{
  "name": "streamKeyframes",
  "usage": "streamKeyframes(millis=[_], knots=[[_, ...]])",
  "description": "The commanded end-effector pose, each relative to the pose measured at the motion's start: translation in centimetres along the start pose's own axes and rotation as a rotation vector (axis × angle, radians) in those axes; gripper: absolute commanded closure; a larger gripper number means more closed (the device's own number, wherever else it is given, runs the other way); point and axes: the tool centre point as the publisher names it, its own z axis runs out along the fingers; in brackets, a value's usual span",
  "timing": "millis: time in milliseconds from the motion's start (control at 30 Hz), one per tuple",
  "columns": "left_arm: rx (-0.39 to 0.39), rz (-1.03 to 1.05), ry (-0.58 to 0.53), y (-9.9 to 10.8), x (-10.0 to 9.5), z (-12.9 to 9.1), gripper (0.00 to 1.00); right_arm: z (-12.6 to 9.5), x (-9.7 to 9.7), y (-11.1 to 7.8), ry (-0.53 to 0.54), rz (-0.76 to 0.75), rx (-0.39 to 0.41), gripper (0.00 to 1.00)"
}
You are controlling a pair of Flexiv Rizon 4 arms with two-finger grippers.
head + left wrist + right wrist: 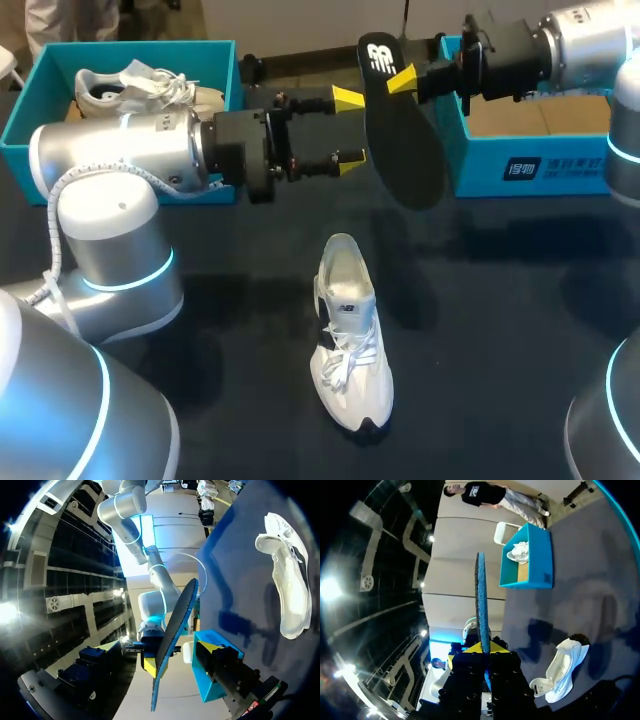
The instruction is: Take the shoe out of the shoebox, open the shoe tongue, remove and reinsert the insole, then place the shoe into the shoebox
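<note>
My right gripper [402,80] is shut on the heel end of a black insole [402,150], which hangs in the air above the table's far middle. From the right wrist the insole [480,600] shows edge-on, pinched between the yellow tips of that gripper [480,648]. My left gripper [350,128] stands open just left of the insole, its tips close to the insole's edge, holding nothing. From the left wrist the insole [175,625] shows edge-on ahead. A white shoe [350,335] lies on the dark table below, also visible as the shoe [287,580] and the shoe [562,670].
A teal shoebox [215,60] at the far left holds a second white shoe [135,88]. Another teal shoebox [530,165] stands at the far right under my right arm. The left shoebox [540,562] also shows beyond the insole in the right wrist view.
</note>
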Motion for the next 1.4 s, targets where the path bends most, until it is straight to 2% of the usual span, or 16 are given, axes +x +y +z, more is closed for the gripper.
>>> streamKeyframes(millis=[33, 133, 267, 333, 433, 533, 733, 833, 1267, 1367, 1400], knots=[[-0.001, 0.005, -0.001, 0.1, 0.2, 0.8, 0.00, 0.5, 0.0, 0.1, 0.001, 0.003, -0.003, 1.00], [-0.003, 0.008, -0.001, 0.3, 0.3, 1.0, 0.01, 0.8, 0.0, 0.0, 0.003, 0.003, -0.005, 1.00], [-0.007, 0.010, 0.002, 0.4, 0.5, 1.1, 0.15, 1.1, -0.1, -0.2, 0.008, 0.003, -0.007, 1.00], [-0.010, 0.016, 0.005, 0.6, 0.6, 1.1, 0.25, 1.3, -0.3, -0.3, 0.012, 0.006, -0.006, 1.00], [-0.012, 0.017, 0.007, 0.7, 0.7, 1.1, 0.28, 1.7, -0.2, -0.3, 0.013, 0.008, -0.002, 1.00], [-0.016, 0.021, 0.009, 0.8, 0.7, 1.2, 0.38, 1.9, -0.3, -0.2, 0.017, 0.008, -0.001, 1.00], [-0.013, 0.022, 0.018, 0.6, 1.0, 1.2, 0.40, 2.2, -0.3, -0.3, 0.022, 0.006, 0.001, 1.00], [-0.014, 0.025, 0.023, 0.7, 1.2, 1.3, 0.50, 2.4, -0.4, -0.3, 0.024, 0.007, 0.002, 1.00], [-0.025, 0.032, 0.031, 1.0, 1.6, 1.6, 0.57, 2.9, -0.4, -0.3, 0.032, 0.010, 0.005, 1.00], [-0.026, 0.036, 0.033, 0.9, 1.8, 1.6, 0.69, 2.9, -0.5, -0.3, 0.034, 0.010, 0.004, 1.00], [-0.027, 0.038, 0.035, 0.9, 1.8, 1.6, 0.79, 2.9, -0.5, -0.3, 0.035, 0.010, 0.004, 1.00]])
